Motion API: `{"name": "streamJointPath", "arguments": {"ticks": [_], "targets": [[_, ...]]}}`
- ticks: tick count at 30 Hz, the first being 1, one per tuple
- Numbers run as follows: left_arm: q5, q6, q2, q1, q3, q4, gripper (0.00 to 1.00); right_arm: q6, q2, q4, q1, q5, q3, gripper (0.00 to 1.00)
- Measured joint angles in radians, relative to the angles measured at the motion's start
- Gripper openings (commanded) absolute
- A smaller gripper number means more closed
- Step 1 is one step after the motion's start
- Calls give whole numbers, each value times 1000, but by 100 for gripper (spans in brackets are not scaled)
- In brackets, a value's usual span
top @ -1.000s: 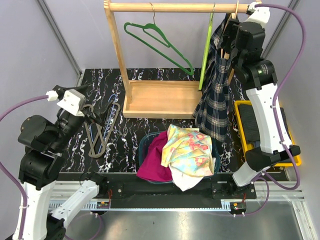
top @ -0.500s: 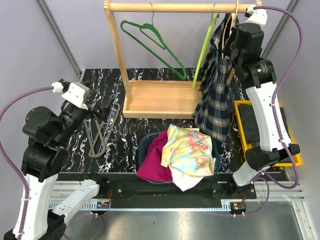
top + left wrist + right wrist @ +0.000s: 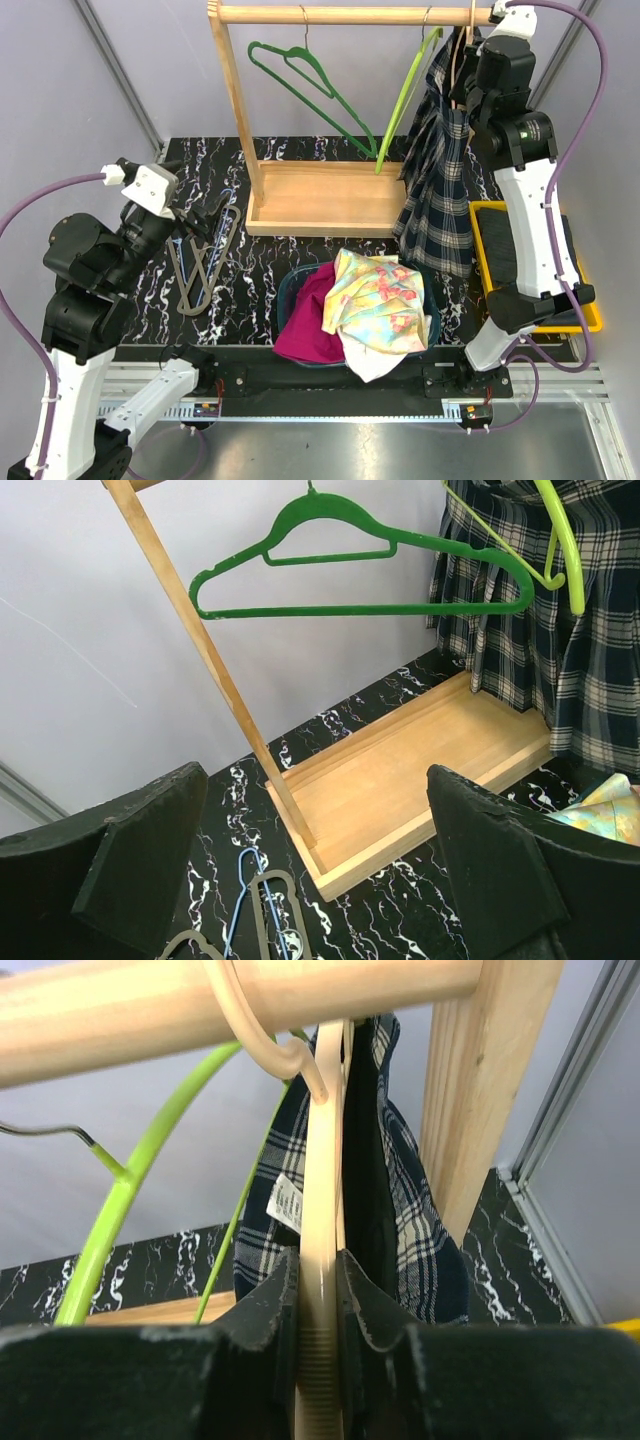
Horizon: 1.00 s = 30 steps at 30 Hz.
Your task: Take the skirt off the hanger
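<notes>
Right wrist view: the right gripper [image 3: 320, 1295] is clamped on the hanger [image 3: 322, 1160], one dark ridged finger pressed to each face of its smooth cream body. The hanger is seen edge-on. Its curved hook loops over the round wooden rail [image 3: 250, 1000], close to the square upright post [image 3: 490, 1090]. The skirt [image 3: 400, 1220], a navy plaid weave with pale lines, drapes behind the hanger, and a small white label [image 3: 286, 1200] shows at its left edge. This view alone shows the grip and the hook seated on the rail.

The top external view does not resolve the grip, but it gives the full garment. It hangs at the right end of the rail, long axis vertical, waist up at the rail and pleated hem down, flaring wider toward the black marbled table [image 3: 260, 150]. The hem ends near the teal basket [image 3: 290, 285], which holds a floral cloth [image 3: 380, 300] and a magenta cloth [image 3: 305, 320]. A thin lime hanger [image 3: 405, 100] hangs just left of the skirt. A dark green hanger [image 3: 315, 85] is further left. Loose wire hangers [image 3: 195, 265] lie flat on the table at left.

Left wrist view: the left gripper [image 3: 320, 880] is spread wide with nothing between its fingers. It faces the rack's flat wooden base [image 3: 420, 770].
</notes>
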Motion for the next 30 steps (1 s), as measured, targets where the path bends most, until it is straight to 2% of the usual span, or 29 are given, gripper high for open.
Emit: {"name": "streamJointPath", "arguments": {"ticks": [7,15,20,23,30], "targets": [[-5,0,-6,0,-1,0,97,-42,-30,46,-3,-31,-23,0],[-7,0,-21,0,-1,0,97,-84,-257,240,-5,-120,-308,0],[-8,0,-20,0,-1,0,97,-105,-247,246,-6,-127,-220,0],[-11,0,-24,0,-1,-1,97,-108,-253,274,-6,-131,-237,0],[11,-3,-29,0,7,-9,97,-79,-411,322,-7,-210,-443,0]]}}
